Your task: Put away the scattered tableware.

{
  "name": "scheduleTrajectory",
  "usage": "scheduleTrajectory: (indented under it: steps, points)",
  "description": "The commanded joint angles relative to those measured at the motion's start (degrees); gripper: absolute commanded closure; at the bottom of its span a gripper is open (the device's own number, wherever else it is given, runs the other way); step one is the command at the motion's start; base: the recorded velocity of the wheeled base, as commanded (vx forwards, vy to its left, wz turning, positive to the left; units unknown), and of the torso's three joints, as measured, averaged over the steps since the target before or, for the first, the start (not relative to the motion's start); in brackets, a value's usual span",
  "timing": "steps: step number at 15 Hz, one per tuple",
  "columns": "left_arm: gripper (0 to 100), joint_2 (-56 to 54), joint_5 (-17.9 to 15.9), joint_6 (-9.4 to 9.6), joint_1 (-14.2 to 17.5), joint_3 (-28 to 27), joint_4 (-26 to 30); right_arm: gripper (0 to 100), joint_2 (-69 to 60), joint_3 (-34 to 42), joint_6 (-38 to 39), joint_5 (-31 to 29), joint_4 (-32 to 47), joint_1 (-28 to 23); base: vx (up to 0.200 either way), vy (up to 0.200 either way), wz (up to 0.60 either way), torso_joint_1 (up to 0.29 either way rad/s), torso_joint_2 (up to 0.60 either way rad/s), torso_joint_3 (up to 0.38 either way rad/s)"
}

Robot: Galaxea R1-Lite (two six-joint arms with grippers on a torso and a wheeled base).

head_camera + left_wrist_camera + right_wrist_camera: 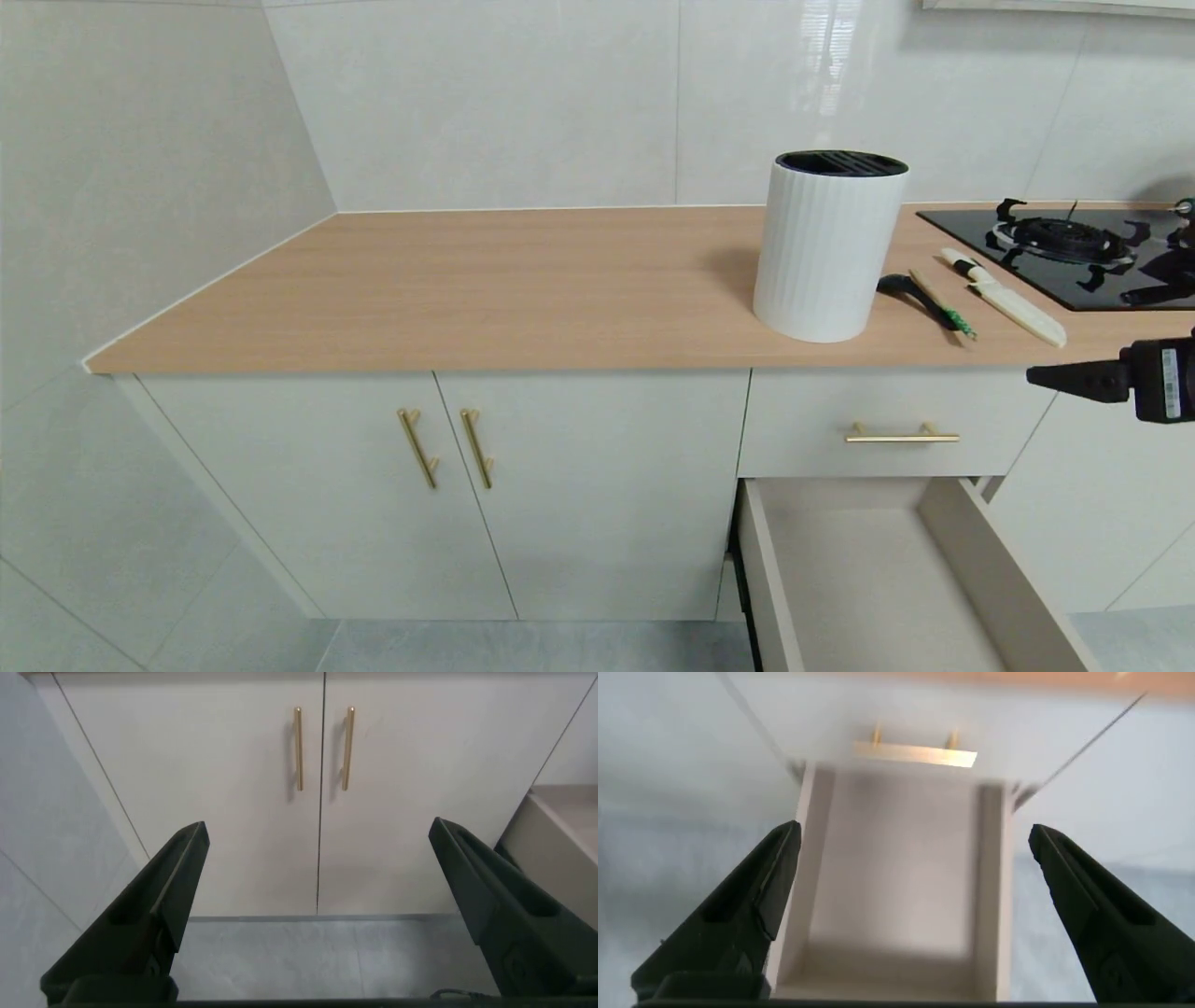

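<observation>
Knife [1004, 297] looks light, stiff, slick; we would pinch its handle. Left tool [318, 831] and right tool [915, 833] gape wide, empty.

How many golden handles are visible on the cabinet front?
3. The left door handle and the right door handle stand upright side by side; the drawer handle lies level on the shut drawer above the open drawer, whose own handle may be hidden.
</observation>
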Motion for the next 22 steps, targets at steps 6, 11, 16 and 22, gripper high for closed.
scheduleTrajectory:
  steps: [6, 11, 16, 22]
  points:
    - [0, 0.1, 0.0, 0.02, 0.0, 0.0, 0.0, 0, 25.7, -35.0, 11.5, -9.6, 18.6, 1.0, 0.0, 0.0, 0.0, 0.005, -0.01, -0.008]
    - [0, 0.1, 0.0, 0.02, 0.0, 0.0, 0.0, 0, 35.7, -39.9, 14.9, -14.3, 17.9, 2.9, 0.0, 0.0, 0.0, 0.0, 0.0, 0.0]
    - [0, 0.1, 0.0, 0.02, 0.0, 0.0, 0.0, 0, 39.7, -40.9, 15.5, -14.8, 13.2, 1.2, 0.0, 0.0, 0.0, 0.0, 0.0, 0.0]
    - [0, 0.1, 0.0, 0.02, 0.0, 0.0, 0.0, 0, 39.8, -41.1, 15.3, -14.7, 13.1, 0.0, 0.0, 0.0, 0.0, 0.0, 0.0, 0.0]
